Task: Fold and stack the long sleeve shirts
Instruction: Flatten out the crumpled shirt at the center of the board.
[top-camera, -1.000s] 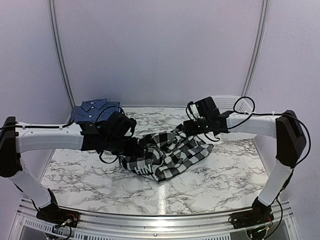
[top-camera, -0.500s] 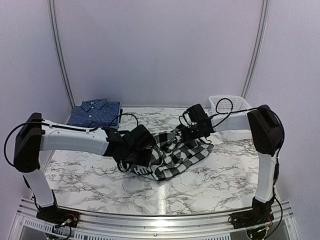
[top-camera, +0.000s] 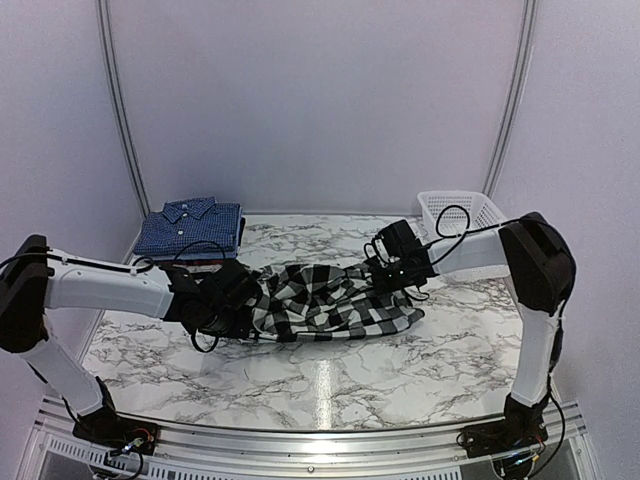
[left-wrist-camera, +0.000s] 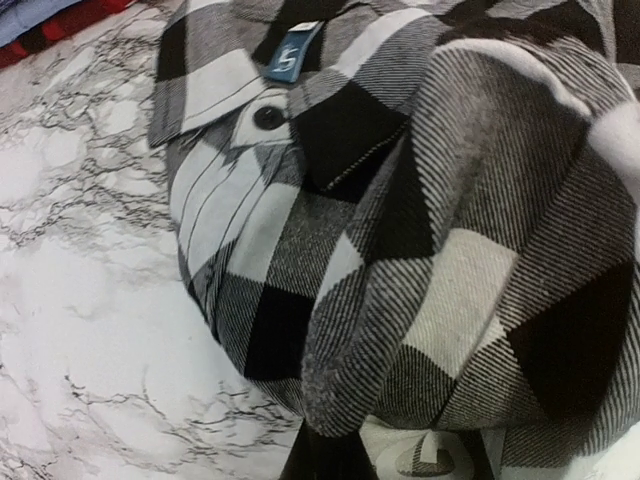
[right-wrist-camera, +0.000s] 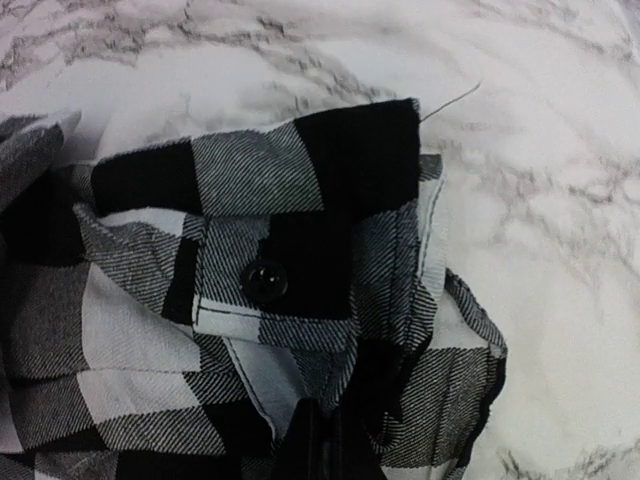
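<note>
A black-and-white checked long sleeve shirt (top-camera: 322, 300) lies crumpled and stretched sideways on the marble table. My left gripper (top-camera: 245, 306) is at its left end, shut on bunched cloth. In the left wrist view the shirt (left-wrist-camera: 420, 230) fills the right part of the frame and folds over my gripper (left-wrist-camera: 325, 455). My right gripper (top-camera: 386, 276) is shut on the shirt's right end. The right wrist view shows a buttoned cuff (right-wrist-camera: 270, 260) just ahead of my gripper (right-wrist-camera: 320, 435). A dark blue shirt (top-camera: 191, 227) lies folded at the back left.
A white mesh basket (top-camera: 462, 214) stands at the back right, close behind the right forearm. The marble table (top-camera: 330, 375) runs to a metal rail at the near edge. Purple walls close in the back and sides.
Both grippers closed onto the checked shirt. The left gripper moved left with its end, and the shirt went from a bunched heap to a wider strip between the two grippers.
</note>
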